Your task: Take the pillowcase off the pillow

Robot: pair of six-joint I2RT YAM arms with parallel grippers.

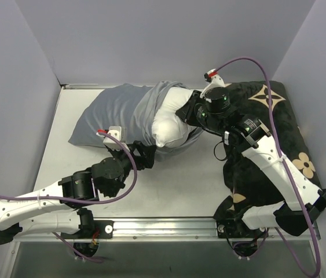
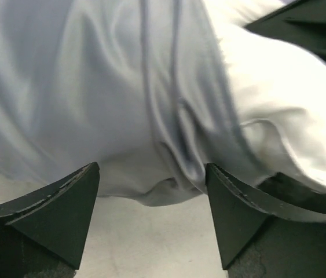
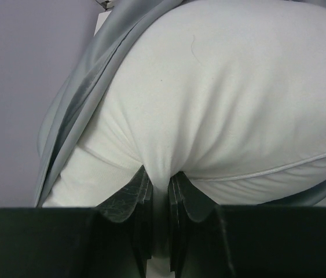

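Observation:
The grey-blue pillowcase [image 1: 115,114] lies at the back left of the table and still covers the left part of the white pillow [image 1: 171,124]. The pillow's right end sticks out of the bunched case opening. My right gripper [image 1: 190,114] is shut on a pinch of the pillow's white cloth [image 3: 220,104], jaws close together with fabric squeezed between them. My left gripper [image 1: 146,155] is open, high over the table, just in front of the case's near edge [image 2: 151,191]. Nothing is between its fingers [image 2: 232,202]. The pillow also shows at the right of the left wrist view [image 2: 290,121].
A black cushion with tan flower motifs [image 1: 273,133] lies on the right side under my right arm. Grey walls close the table [image 1: 174,185] on the left, back and right. A metal rail [image 1: 163,226] runs along the near edge.

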